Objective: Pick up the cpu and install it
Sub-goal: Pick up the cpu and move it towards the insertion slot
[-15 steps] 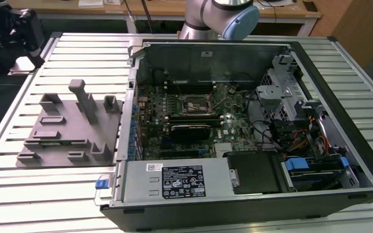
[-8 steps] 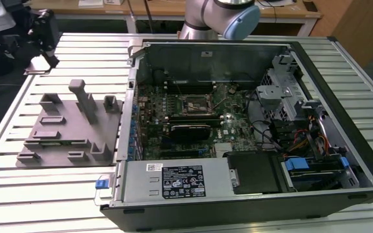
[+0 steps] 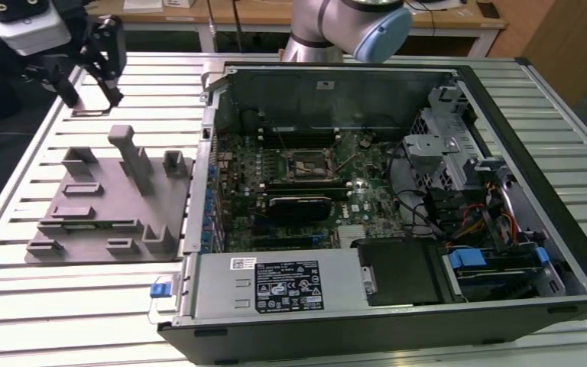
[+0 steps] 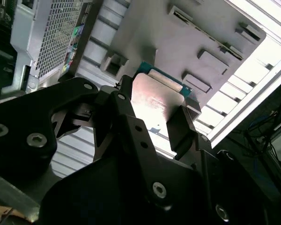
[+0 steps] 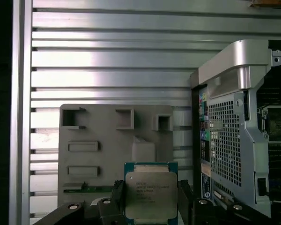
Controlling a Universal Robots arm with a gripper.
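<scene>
Closest to you in the first wrist view, the gripper (image 5: pixel 151 200) pinches the cpu (image 5: pixel 151 187) by two opposite edges, its silvery plate facing the camera and its green rim showing. Behind it lie the grey tray (image 5: pixel 98 136) on the slatted tabletop (image 5: pixel 107 61) and the computer case (image 5: pixel 229 122) just beside the tray. Your second wrist view shows the same hold: black fingers (image 4: pixel 180 129) clamp the cpu (image 4: pixel 154 101), with the grey tray (image 4: pixel 178 37) beyond. In the exterior view you find the gripper (image 3: pixel 92 98) at the upper left of the frame, past the grey tray (image 3: pixel 100 202). The computer case (image 3: pixel 538 153) lies open across the centre and right, its motherboard socket (image 3: pixel 309 162) near the middle.
</scene>
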